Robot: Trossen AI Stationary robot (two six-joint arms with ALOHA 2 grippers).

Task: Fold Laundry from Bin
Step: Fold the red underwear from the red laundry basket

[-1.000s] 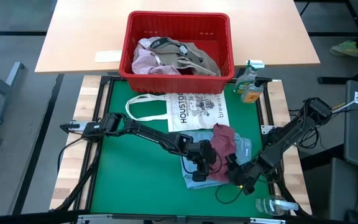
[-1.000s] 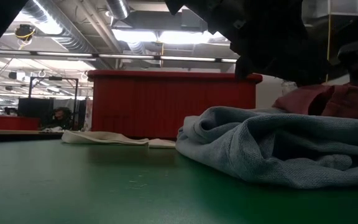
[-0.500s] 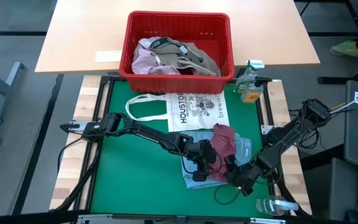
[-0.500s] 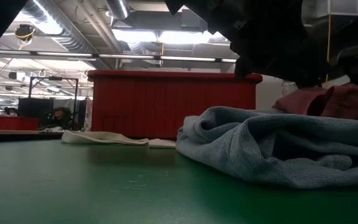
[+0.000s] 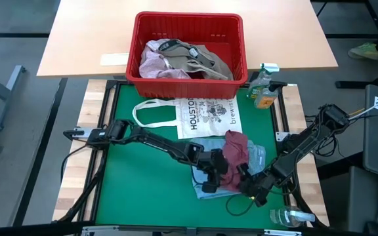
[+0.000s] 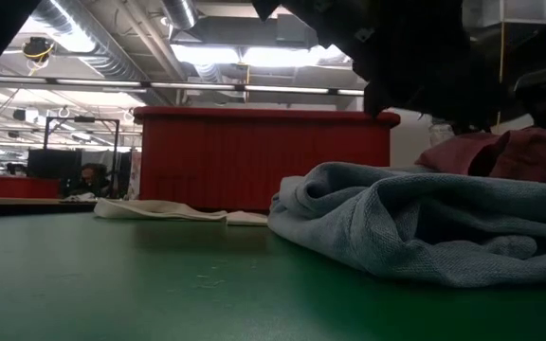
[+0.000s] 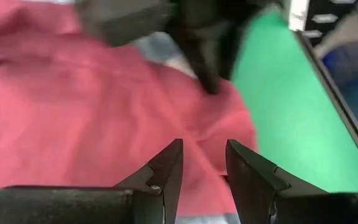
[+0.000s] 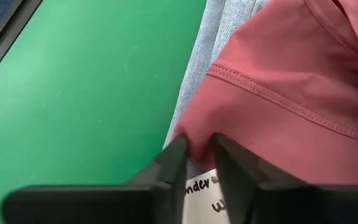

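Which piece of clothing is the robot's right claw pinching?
The maroon garment. The right gripper pinches its hemmed edge, while the light blue garment lies flat beneath it, and the other clothes sit in the red bin.

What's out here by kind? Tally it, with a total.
Mat clothes: 2 (maroon garment, blue garment)
Bin clothes showing: 2 (pink garment, khaki garment)
Tote bag: 1
Red bin: 1
Bottles: 3 (two spray bottles, clear bottle)
Total: 9
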